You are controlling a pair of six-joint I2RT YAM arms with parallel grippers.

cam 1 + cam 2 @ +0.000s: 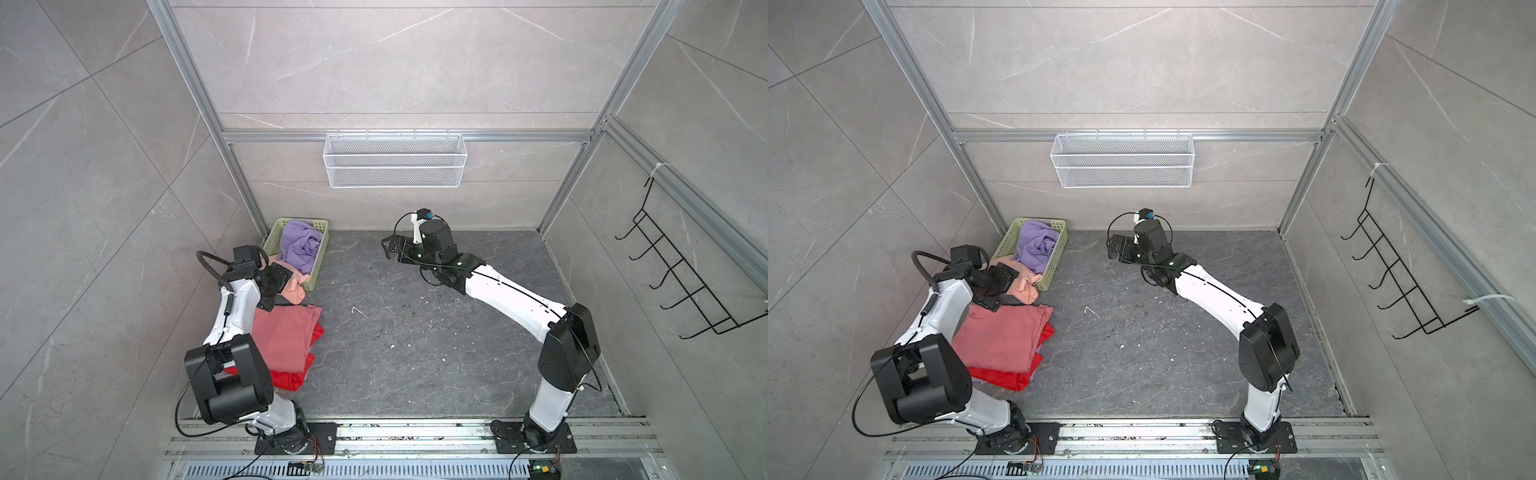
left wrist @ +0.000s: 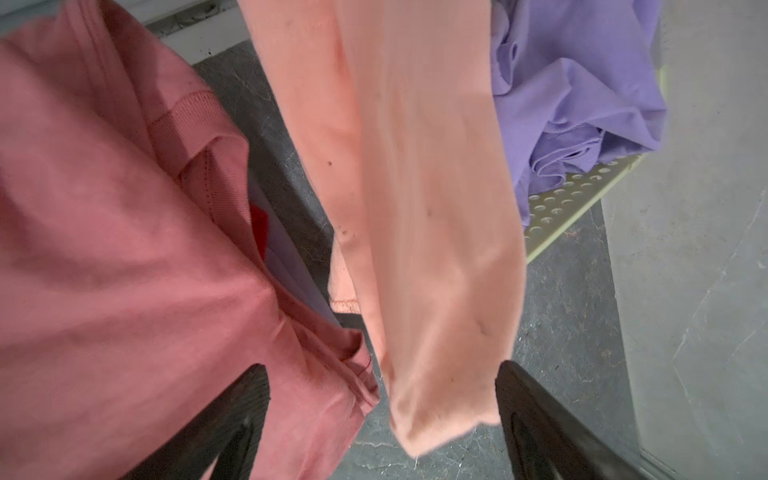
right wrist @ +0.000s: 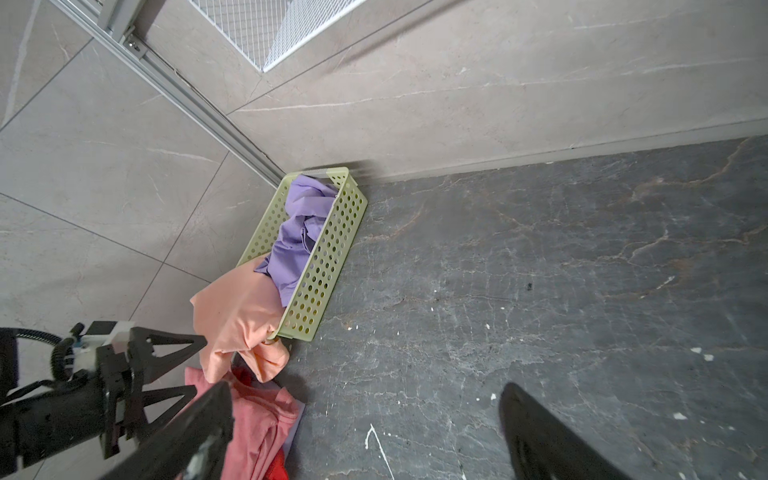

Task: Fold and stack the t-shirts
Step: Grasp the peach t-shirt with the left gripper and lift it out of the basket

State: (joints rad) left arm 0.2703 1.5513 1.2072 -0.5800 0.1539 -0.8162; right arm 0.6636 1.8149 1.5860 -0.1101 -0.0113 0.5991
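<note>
Basket point(image 1: 319, 259) sits in the far left corner of the floor point(image 1: 415, 332), pale green with holes in its walls. You see the lavender shirt point(image 1: 300, 245) bunched up inside it, unfolded. Peach shirt point(image 3: 237, 316) spills over the basket's near end, part inside, the rest crumpled on the floor outside. Just in front of the basket, toward the robot's base, the rose shirt point(image 1: 284, 336) lies folded flat on top of the red shirt point(image 1: 289, 379). In both top views, red edges stick out along the stack's right side and the side away from the basket. Peach shirt's loose end reaches the stack's edge nearest the basket.

Your left gripper point(image 2: 382, 365) is just in front of the basket's near end, at the peach shirt's loose end. Jaws stand wide apart. A strip of peach cloth runs between them, close against one finger point(image 2: 528, 415); you can't tell if it touches, and it isn't pinched. The other finger is over the rose shirt.

Your right gripper point(image 3: 365, 386) hangs well to the right of the basket, above bare floor, aimed toward the basket. Jaws wide, nothing between them.
</note>
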